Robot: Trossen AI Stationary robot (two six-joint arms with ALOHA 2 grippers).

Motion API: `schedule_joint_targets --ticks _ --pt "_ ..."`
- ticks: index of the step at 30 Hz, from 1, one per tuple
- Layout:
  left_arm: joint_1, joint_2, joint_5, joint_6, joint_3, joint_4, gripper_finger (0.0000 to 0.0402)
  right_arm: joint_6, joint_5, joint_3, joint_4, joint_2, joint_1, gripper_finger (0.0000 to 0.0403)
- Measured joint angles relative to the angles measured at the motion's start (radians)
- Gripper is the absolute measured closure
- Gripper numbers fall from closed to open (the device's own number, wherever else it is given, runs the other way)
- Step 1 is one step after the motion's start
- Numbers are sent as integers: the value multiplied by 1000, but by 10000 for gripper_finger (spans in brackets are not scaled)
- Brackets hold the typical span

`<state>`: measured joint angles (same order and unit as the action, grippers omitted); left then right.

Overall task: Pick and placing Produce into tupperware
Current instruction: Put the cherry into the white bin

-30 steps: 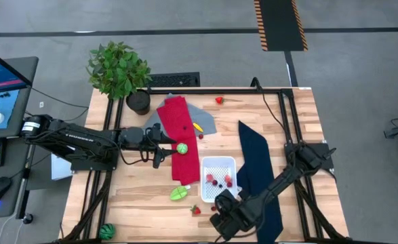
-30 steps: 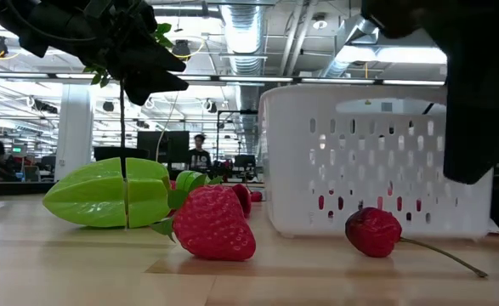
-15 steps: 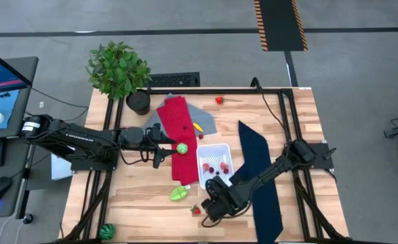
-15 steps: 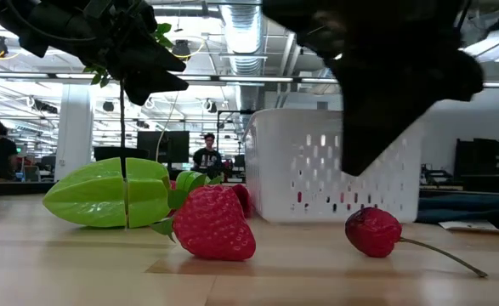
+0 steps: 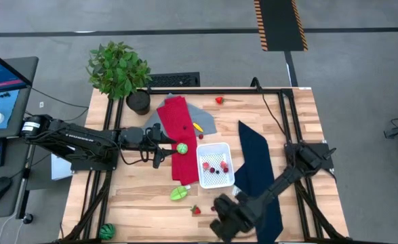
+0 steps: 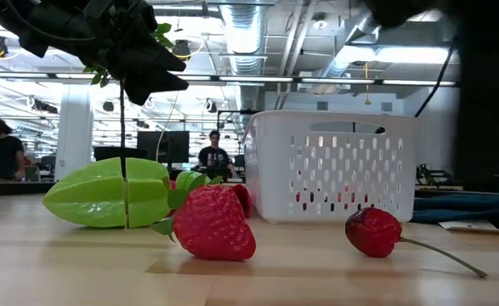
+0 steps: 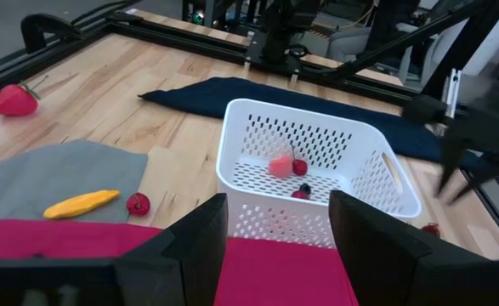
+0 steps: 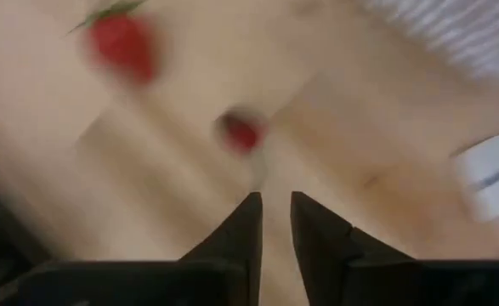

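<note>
The white tub point(image 5: 215, 165) stands on the wood beside the red cloth, with a pink piece and small red ones point(image 7: 281, 166) inside. On the table near it lie a green star fruit point(image 5: 179, 194), a strawberry point(image 5: 196, 210) and a stemmed cherry point(image 6: 372, 232). My right gripper point(image 5: 219, 213) hangs low near the table's near edge, just right of the cherry point(image 8: 240, 132), fingers only a narrow gap apart and holding nothing. My left gripper point(image 7: 279, 221) waits open over the red cloth point(image 5: 182, 146), next to a round green piece point(image 5: 182, 148).
A navy cloth point(image 5: 256, 169) lies right of the tub and a grey cloth point(image 5: 202, 122) far of it, with a yellow piece point(image 7: 81, 204) and a small red one point(image 7: 138, 203). Another strawberry point(image 5: 220, 100) sits near the far edge. A potted plant point(image 5: 121, 71) stands at the far left corner.
My right gripper swung left and toward the tub's near side, then drew back toward the table's near edge. Meanwhile the tub slid a little toward the left and far sides, away from the low camera. The loose fruit stayed put.
</note>
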<state>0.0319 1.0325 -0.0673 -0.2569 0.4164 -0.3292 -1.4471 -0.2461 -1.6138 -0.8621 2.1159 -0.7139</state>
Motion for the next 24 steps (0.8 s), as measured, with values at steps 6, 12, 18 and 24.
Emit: schedule_joint_targets --ticks 6,12,18,24 --pt "0 0 0 0 0 -2 205 18 -19 0 65 0 -39 301" --pt "0 0 0 0 0 -2 205 0 -62 0 57 0 -23 284" --pt "0 0 0 0 0 1 205 36 -66 0 59 0 -11 213" --pt "0 0 0 0 0 1 205 93 -72 -3 75 18 -11 183"
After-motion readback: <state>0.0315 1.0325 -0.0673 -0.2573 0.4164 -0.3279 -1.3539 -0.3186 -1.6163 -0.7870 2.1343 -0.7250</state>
